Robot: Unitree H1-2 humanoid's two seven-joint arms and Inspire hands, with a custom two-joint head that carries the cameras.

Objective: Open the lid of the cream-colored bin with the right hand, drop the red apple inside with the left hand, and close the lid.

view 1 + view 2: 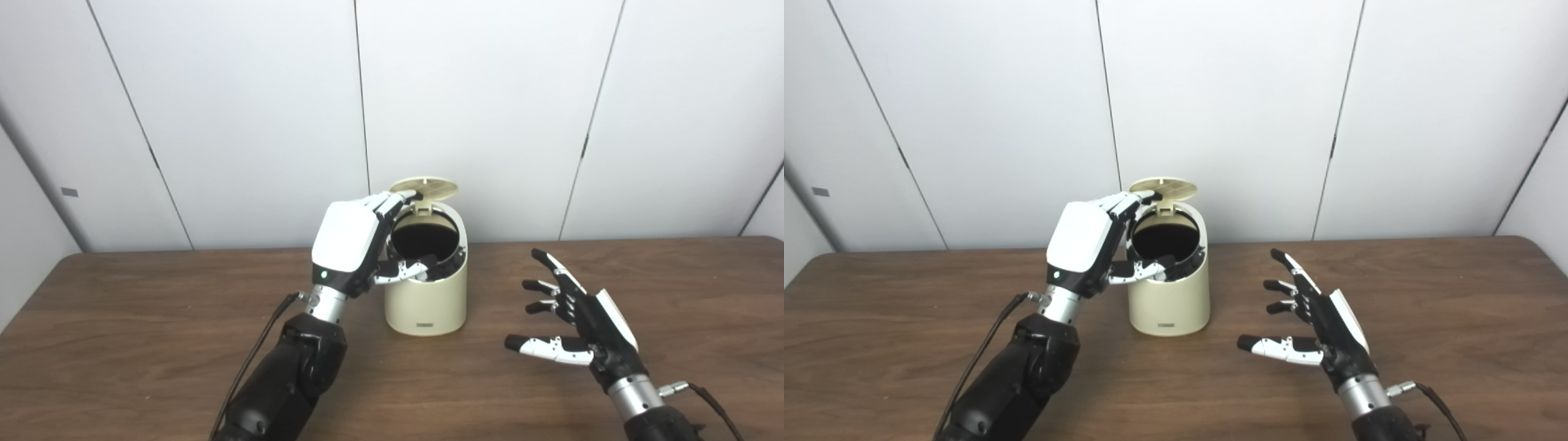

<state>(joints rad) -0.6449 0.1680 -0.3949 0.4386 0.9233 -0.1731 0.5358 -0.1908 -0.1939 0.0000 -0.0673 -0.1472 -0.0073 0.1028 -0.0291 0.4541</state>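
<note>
The cream-colored bin (424, 300) stands near the middle of the wooden table (122, 343). Its round lid (425, 188) is tipped up at the back, and the dark inside shows. My left hand (352, 245) hovers over the bin's left rim, fingers together and reaching to the lid's edge, thumb across the opening; it holds nothing I can see. No red apple shows in either view. My right hand (572, 318) is held open to the right of the bin, fingers apart and pointing toward it, not touching.
White wall panels (245, 122) rise right behind the table's far edge. Brown tabletop stretches to the left and right of the bin. A black cable (257, 349) runs along my left forearm.
</note>
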